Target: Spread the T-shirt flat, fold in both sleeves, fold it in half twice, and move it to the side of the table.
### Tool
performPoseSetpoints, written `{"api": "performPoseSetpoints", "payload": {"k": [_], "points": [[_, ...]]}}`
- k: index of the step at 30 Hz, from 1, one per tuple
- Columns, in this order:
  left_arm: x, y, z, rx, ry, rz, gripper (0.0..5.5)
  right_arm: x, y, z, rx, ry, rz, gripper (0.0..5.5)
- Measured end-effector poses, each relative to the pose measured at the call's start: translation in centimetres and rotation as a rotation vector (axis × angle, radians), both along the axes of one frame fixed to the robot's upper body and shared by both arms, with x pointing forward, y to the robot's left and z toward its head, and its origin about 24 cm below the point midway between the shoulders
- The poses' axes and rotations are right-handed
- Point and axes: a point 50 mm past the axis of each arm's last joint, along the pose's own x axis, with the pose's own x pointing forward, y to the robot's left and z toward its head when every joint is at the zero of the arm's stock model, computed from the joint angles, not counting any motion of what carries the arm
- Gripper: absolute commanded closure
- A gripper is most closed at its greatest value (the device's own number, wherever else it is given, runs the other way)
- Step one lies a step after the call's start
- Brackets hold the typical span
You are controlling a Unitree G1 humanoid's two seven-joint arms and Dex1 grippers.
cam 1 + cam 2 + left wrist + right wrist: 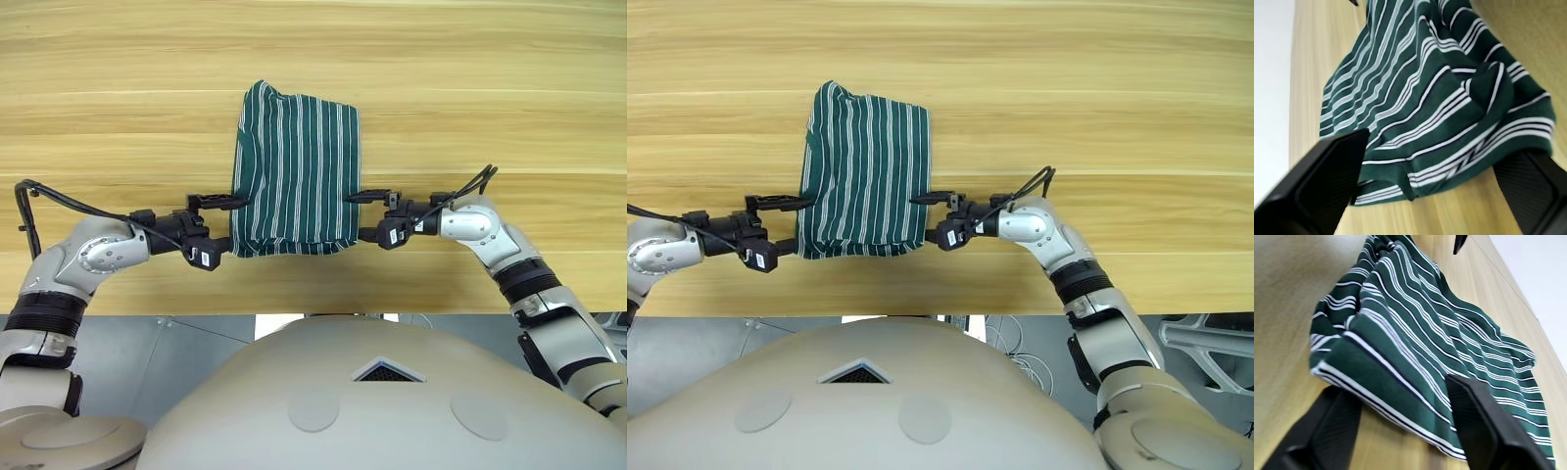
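The green T-shirt (294, 166) with white stripes lies folded into a compact rectangle on the wooden table (509, 98), near its front edge. My left gripper (230, 231) is open at the shirt's near left side, its fingers (1327, 181) straddling the folded edge (1415, 181). On the near right side my right gripper (355, 215) is open too, with the shirt's hem (1391, 382) between its fingers (1484, 426). The cloth rests on the table and is a little rumpled at the far left corner (260, 90).
Bare wood stretches far to the left, to the right and behind the shirt. The table's front edge (294, 313) runs just below the grippers, with grey floor beyond it.
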Motion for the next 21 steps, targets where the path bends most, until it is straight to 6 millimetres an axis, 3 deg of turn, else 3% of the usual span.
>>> {"api": "performPoseSetpoints", "payload": {"k": [6,13,21], "points": [[0.9,-0.6,-1.3,-0.05,-0.015,0.018,2.51,0.0,0.1,-0.3,-0.004,0.033,0.02,4.2],[0.8,-0.3,-2.2,-0.082,0.043,0.039,3.62,0.1,-0.2,-0.7,-0.017,0.046,0.017,5.3],[-0.6,-0.7,-2.6,-0.113,0.133,0.015,5.05,0.9,-0.6,-0.5,-0.016,0.047,-0.001,5.37]]}}
